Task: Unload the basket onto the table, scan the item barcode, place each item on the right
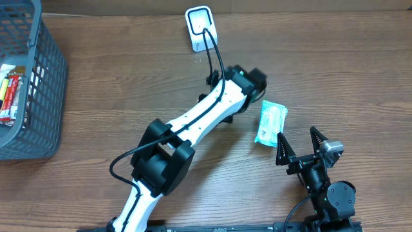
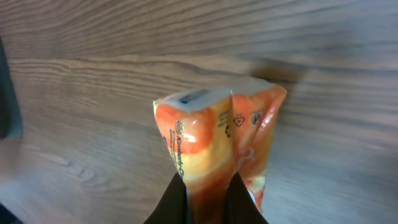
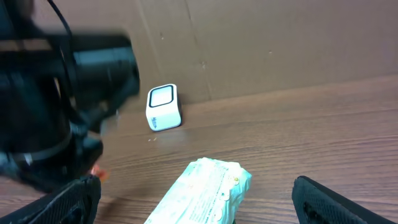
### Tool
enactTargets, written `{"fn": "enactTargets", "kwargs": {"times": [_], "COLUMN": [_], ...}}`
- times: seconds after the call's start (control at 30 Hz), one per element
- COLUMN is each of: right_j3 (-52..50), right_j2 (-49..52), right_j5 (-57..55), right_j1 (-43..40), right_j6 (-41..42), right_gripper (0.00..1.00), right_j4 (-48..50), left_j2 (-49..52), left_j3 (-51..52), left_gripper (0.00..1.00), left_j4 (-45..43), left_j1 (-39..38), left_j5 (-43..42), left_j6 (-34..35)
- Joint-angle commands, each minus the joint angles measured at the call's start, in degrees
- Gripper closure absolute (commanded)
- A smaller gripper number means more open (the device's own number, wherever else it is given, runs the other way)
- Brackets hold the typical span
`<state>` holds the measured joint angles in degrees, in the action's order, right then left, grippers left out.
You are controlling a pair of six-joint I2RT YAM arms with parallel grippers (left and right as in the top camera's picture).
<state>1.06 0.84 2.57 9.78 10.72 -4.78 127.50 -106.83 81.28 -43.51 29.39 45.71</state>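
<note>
Wood-grain worktop (image 1: 116, 71), brown wall (image 3: 280, 43) behind. Left end effector (image 2: 207, 205) clamped on orange packet (image 2: 211, 130), pinching one end, film bunched and creased between the fingers (image 2: 171, 208); packet out over the worktop, short of white scanner (image 1: 199, 27), contact with the surface not discernible. Right end effector (image 1: 297, 132) spread wide, holding nothing, just beside teal packet (image 1: 270, 122) lying flat. Judged light, soft; glossy film likely slippery; crushes rather than breaks. Best taken across the padded body, not a loose seam, leaving the printed face unobscured for scanning
</note>
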Motion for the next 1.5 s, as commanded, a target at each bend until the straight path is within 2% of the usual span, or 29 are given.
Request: {"fn": "enactTargets", "kwargs": {"times": [0.0,0.2,0.43,0.7,0.87,1.0,1.17,1.3,1.33,1.37,1.47], "right_j3": [-0.61,-0.61,-0.61,-0.61,-0.61,-0.61,-0.61,-0.61,-0.61,-0.61,-0.61], "right_j2": [-0.68,-0.68,-0.68,-0.68,-0.68,-0.68,-0.68,-0.68,-0.68,-0.68,-0.68], "right_j5": [-0.33,-0.33,-0.35,-0.35,-0.35,-0.33,-0.35,-0.35,-0.35,-0.35,-0.35], "right_j1": [-0.22,-0.22,-0.22,-0.22,-0.22,-0.22,-0.22,-0.22,-0.22,-0.22,-0.22], "right_j6": [0.42,0.42,0.42,0.42,0.42,0.42,0.42,0.42,0.42,0.42,0.42], "right_gripper": [0.0,0.0,0.0,0.0,0.0,0.0,0.0,0.0,0.0,0.0,0.0], "right_j4": [0.13,0.13,0.13,0.13,0.13,0.13,0.13,0.13,0.13,0.13,0.13], "left_j2": [-1.14,-1.14,-1.14,-1.16,-1.6,-2.36,-2.78,-2.78,-2.78,-2.67,-2.64], "left_j3": [4.33,7.21,10.45,9.35,2.32,-6.8,-16.7,-19.04,-18.93,-18.75,-17.51], "left_gripper": [0.96,0.96,0.87,0.81,0.8,0.81,0.76,0.73,0.59,0.51,0.42], "left_j4": [-2.51,-6.54,-10.21,-8.61,-3.23,-0.13,-1.03,-3.28,-3.8,-4.15,-5.53], "left_j1": [-0.17,-0.24,-0.31,-0.22,0.61,1.79,2.84,3.06,3.06,3.04,2.32], "left_j5": [4.96,3.58,2.1,2.1,0.59,-6.71,-24.79,-38.93,-41.44,-42.84,-44.33], "left_j6": [3.19,3.13,2.89,2.08,3.23,1.33,-11.93,-19.41,-20.02,-20.02,-20.02]}}
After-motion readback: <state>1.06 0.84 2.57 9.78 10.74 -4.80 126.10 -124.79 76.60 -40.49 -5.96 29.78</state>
